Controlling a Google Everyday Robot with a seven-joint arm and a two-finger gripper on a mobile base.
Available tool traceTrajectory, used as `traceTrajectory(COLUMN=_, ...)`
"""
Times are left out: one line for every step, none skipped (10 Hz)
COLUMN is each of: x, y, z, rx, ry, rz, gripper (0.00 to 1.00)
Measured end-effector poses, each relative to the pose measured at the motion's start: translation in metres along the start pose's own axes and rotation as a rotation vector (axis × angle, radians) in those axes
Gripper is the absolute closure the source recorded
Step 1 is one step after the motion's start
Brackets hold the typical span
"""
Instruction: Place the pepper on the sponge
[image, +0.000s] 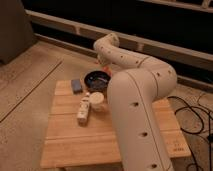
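The blue-grey sponge (76, 85) lies flat on the far left part of the wooden table (65, 145), just left of the dark round pan (97, 80). My white arm rises from the bottom of the view, bends at an elbow and comes down behind the pan. My gripper (103, 65) is at the arm's end, just beyond the pan's far rim and mostly hidden by the arm. A small orange-red bit, the pepper (106, 67), shows right at the gripper. It is to the right of the sponge and farther back.
A white bottle (83, 109) lies on its side in front of the pan, with a white cup (97, 101) beside it. Black cables (192, 112) trail on the floor to the right. A dark rail wall runs behind the table.
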Motion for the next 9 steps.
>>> traceTrajectory(x=-0.009, y=0.02, z=0.0, rx=-0.014, ry=-0.005, rz=-0.044, gripper=1.0)
traceTrajectory(x=-0.019, y=0.045, z=0.002, rx=-0.035, ry=-0.009, rz=-0.099, gripper=1.0)
traceTrajectory(x=-0.024, y=0.061, z=0.005, rx=-0.05, ry=-0.006, rz=-0.135, gripper=1.0)
traceTrajectory(x=-0.03, y=0.079, z=0.011, rx=-0.067, ry=0.0, rz=-0.178, gripper=1.0)
traceTrajectory(x=-0.035, y=0.095, z=0.019, rx=-0.084, ry=0.009, rz=-0.222, gripper=1.0)
traceTrajectory(x=-0.038, y=0.106, z=0.027, rx=-0.098, ry=0.019, rz=-0.255, gripper=1.0)
traceTrajectory(x=-0.043, y=0.118, z=0.035, rx=-0.115, ry=0.03, rz=-0.286, gripper=1.0)
traceTrajectory(x=-0.049, y=0.131, z=0.046, rx=-0.134, ry=0.044, rz=-0.32, gripper=1.0)
traceTrajectory(x=-0.054, y=0.142, z=0.054, rx=-0.148, ry=0.053, rz=-0.345, gripper=1.0)
